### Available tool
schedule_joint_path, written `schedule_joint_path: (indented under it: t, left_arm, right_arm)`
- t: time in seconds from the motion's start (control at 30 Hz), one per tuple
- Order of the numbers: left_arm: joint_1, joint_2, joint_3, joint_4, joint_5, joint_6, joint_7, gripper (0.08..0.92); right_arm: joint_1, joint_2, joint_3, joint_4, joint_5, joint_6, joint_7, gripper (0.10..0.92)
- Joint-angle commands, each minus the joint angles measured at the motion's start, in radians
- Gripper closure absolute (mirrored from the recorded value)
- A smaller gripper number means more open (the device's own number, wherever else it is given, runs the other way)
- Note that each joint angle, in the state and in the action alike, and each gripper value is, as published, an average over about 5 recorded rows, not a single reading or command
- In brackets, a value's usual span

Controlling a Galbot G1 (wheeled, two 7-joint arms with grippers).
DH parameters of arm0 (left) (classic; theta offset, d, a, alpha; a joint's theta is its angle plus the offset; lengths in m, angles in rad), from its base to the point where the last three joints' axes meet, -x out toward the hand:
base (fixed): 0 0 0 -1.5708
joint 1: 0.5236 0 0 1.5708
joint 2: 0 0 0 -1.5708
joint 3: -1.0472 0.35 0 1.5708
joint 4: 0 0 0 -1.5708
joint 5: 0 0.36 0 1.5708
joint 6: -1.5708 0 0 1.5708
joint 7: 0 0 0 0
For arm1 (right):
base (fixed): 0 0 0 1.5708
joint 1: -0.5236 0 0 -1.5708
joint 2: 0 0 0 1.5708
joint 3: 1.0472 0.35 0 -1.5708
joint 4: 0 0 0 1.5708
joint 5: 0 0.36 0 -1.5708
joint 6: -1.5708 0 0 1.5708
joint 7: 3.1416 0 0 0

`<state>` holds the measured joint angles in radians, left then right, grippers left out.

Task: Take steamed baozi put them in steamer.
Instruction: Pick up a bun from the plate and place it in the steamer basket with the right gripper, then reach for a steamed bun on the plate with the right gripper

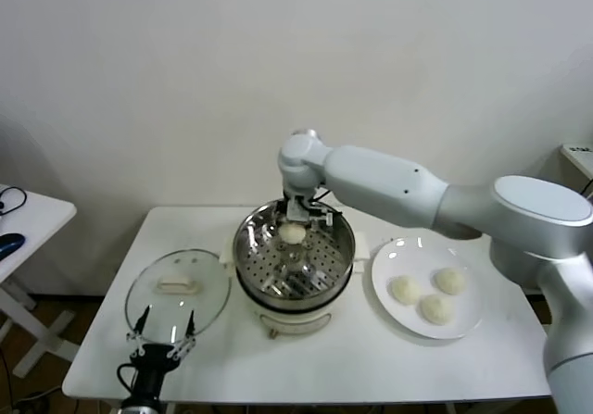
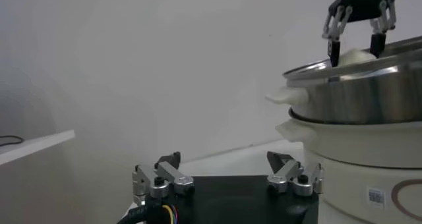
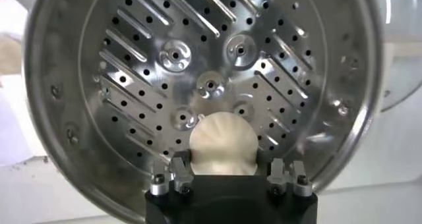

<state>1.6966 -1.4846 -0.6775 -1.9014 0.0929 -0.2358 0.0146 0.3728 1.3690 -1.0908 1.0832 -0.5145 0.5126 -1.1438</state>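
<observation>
The steamer (image 1: 345, 247) stands mid-table, a shiny steel pot with a perforated tray on a white base. My right gripper (image 1: 295, 221) hangs over the tray's far side, shut on one cream-white baozi (image 1: 293, 234) held about rim height. The right wrist view shows that baozi (image 3: 222, 140) in the right gripper (image 3: 229, 161) above the tray (image 3: 132, 80). The left wrist view shows the right gripper (image 2: 354, 46) and baozi (image 2: 357, 56) above the steamer (image 2: 369, 93). Three more baozi (image 1: 435, 308) lie on the white plate (image 1: 384, 280). My left gripper (image 1: 165, 321) is parked, open and empty, near the table's front left, also shown in its wrist view (image 2: 223, 158).
A round glass lid (image 1: 176, 289) with a white handle lies flat left of the steamer, just beyond the left gripper. A small white side table (image 1: 28, 215) stands farther left. A white wall is close behind the table.
</observation>
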Motion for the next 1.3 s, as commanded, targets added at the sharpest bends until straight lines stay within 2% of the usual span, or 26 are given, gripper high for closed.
schedule_joint_path:
  t: [0.03,0.3,0.57,0.83,0.93,1.03,1.17,1.3]
  left_arm:
    - [0.000,0.001,-0.001,0.002,0.000,0.000,0.000,0.177]
    - [-0.001,0.001,-0.001,0.002,0.001,0.001,0.001,0.177]
    - [0.001,0.000,-0.002,0.001,-0.001,0.000,0.000,0.177]
    - [0.000,0.000,0.001,-0.006,-0.001,0.004,0.000,0.177]
    - [-0.003,0.001,0.002,-0.007,-0.001,0.006,0.000,0.177]
    - [-0.005,0.002,0.006,-0.007,0.000,0.009,0.001,0.177]
    - [-0.009,0.006,0.012,-0.007,-0.002,0.015,0.001,0.177]
    - [-0.015,0.006,0.021,-0.015,-0.013,0.022,-0.008,0.177]
  right_arm:
    - [-0.043,0.032,0.020,-0.057,-0.077,0.028,0.002,0.372]
    - [-0.050,0.034,0.025,-0.051,-0.078,0.029,0.004,0.370]
    - [-0.044,0.028,0.017,-0.043,-0.073,0.036,0.016,0.219]
    - [0.037,-0.026,0.000,0.048,0.020,0.037,-0.010,0.203]
    - [0.128,-0.095,-0.041,0.140,0.131,0.011,-0.032,0.202]
    - [0.260,-0.187,-0.116,0.234,0.303,-0.065,-0.053,0.203]
    - [0.472,-0.329,-0.288,0.314,0.634,-0.241,-0.068,0.203]
    - [0.595,-0.461,-0.448,0.331,0.940,-0.399,-0.056,0.203]
